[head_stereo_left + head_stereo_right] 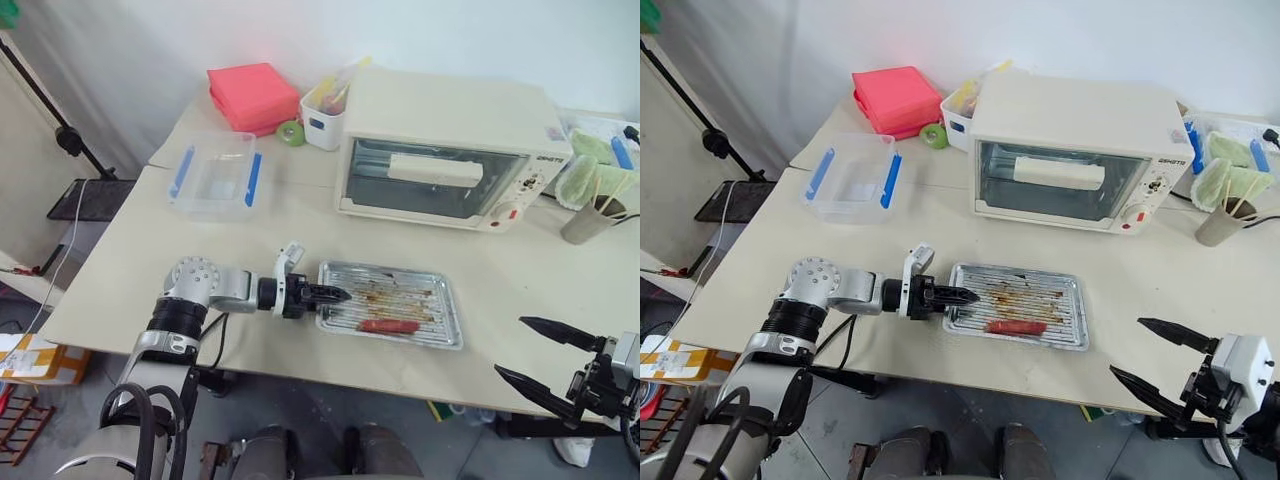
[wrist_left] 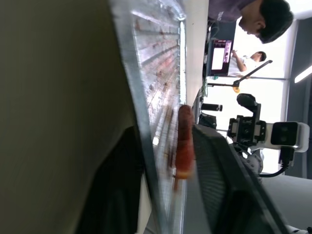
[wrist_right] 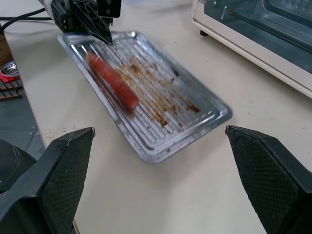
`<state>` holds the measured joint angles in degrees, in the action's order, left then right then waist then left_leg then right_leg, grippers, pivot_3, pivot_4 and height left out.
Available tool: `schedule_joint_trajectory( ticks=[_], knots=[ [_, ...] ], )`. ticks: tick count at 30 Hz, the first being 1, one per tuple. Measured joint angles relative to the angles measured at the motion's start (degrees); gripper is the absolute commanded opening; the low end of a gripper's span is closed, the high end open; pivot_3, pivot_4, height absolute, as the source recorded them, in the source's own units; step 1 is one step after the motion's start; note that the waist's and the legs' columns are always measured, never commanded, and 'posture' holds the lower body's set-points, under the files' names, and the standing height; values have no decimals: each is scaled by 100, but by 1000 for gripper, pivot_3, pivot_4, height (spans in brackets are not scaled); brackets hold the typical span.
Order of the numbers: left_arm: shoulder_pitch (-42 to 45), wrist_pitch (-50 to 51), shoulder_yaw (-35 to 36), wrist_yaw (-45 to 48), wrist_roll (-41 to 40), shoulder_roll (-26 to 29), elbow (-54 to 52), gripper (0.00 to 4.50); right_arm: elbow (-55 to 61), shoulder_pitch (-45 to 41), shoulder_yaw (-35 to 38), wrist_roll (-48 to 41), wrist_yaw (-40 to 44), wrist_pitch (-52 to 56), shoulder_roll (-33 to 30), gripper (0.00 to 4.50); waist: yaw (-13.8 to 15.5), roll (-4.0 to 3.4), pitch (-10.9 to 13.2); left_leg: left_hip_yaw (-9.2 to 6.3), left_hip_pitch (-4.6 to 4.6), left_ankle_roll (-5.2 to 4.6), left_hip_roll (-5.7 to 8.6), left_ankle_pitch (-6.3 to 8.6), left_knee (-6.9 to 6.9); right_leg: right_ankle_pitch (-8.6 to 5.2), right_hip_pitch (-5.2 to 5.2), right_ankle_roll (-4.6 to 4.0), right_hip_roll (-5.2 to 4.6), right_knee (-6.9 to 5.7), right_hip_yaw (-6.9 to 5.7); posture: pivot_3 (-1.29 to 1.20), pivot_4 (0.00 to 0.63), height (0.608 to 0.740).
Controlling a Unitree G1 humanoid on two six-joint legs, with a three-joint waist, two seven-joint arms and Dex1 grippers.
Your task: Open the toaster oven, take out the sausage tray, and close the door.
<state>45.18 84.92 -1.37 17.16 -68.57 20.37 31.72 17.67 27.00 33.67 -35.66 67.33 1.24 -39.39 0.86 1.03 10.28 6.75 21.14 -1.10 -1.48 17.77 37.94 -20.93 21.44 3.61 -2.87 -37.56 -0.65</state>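
The large beige tabletop [image 1: 150,270] fills the middle of the head views. At the upper right of the frame stands the toaster oven [image 1: 450,150], a cream-white box with a red knob on the control panel at its right end. The door [image 1: 425,180], a wide glass panel with a cream-white bar handle across its upper part, is closed flat against the oven front.

Below the oven, in the lower centre of the frame, the sausage tray [image 1: 392,303], a shallow silvery metal rectangle with ribbed rack lines and brown grease stains, lies flat on the table, well clear of the oven. One red sausage [image 1: 389,325] lies along the tray's lower edge.

At the upper left sits a clear plastic box with blue clips [image 1: 215,175]; above it, a stack of pink square sheets [image 1: 253,97].

The left gripper [image 1: 338,294] reaches in from the left of the frame, level with the table, its black fingers partly apart and straddling the tray's left rim; the left wrist view shows one finger on each side of that rim, and whether they pinch it I cannot tell.

The right gripper [image 1: 530,350] hangs at the lower right corner of the frame, over the front right part of the table, its two fingers spread wide with nothing between them.
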Motion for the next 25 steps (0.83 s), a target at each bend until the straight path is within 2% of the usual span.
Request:
schedule_joint_trajectory(
  ticks=[4,7,11,13,15,16,21,25],
  knots=[
    [-135,177,158,358,265,194,-382,3641,-1,-35,-2,3,-8,-2,0,4500,-81,0,0,-3,0,2,-1,-1,-2,0,1,0,0,-2,-1,0,150,740],
    [-387,265,282,638,361,574,-981,4469,-11,-76,-5,8,10,-6,0,4500,-147,1,1,-3,-2,7,-4,-4,-10,-1,4,-3,1,-5,-1,0,150,740],
    [-987,-28,302,1395,661,1579,-1993,4469,-77,-238,-108,30,64,-7,-12,4500,-231,2,1,-6,-10,24,-2,-15,-38,-5,6,-10,1,-3,-2,0,150,740],
    [-1330,-481,213,1961,966,2131,-2439,4469,-157,-352,-186,34,87,0,-23,4500,-249,2,3,-7,-10,29,0,-18,-50,-7,12,-14,-1,0,-2,0,150,740],
    [-1783,-1409,119,2824,1405,2683,-2942,4469,-237,-529,-243,32,118,30,-64,4500,-252,0,4,-7,-12,34,2,-21,-66,-8,13,-20,-4,9,-3,0,150,740],
    [-1902,-1777,147,3118,1553,2790,-3030,4469,-244,-581,-250,28,123,46,-76,4500,-246,-1,5,-7,-13,38,4,-21,-73,-9,13,-24,-8,12,-5,0,150,740],
    [-2453,-4059,375,4206,2554,2924,-3159,4469,-247,-1000,-441,-16,196,243,-243,4500,-203,-3,6,-20,-1,29,11,-23,-86,-17,17,-38,-31,21,-33,0,150,740],
    [-3324,-7394,528,5135,3984,2978,-2954,4469,-217,-1433,-920,29,481,410,-603,4500,-277,-13,11,-16,3,17,11,-16,-106,-17,22,-39,-36,50,-38,0,150,740]
  ],
)
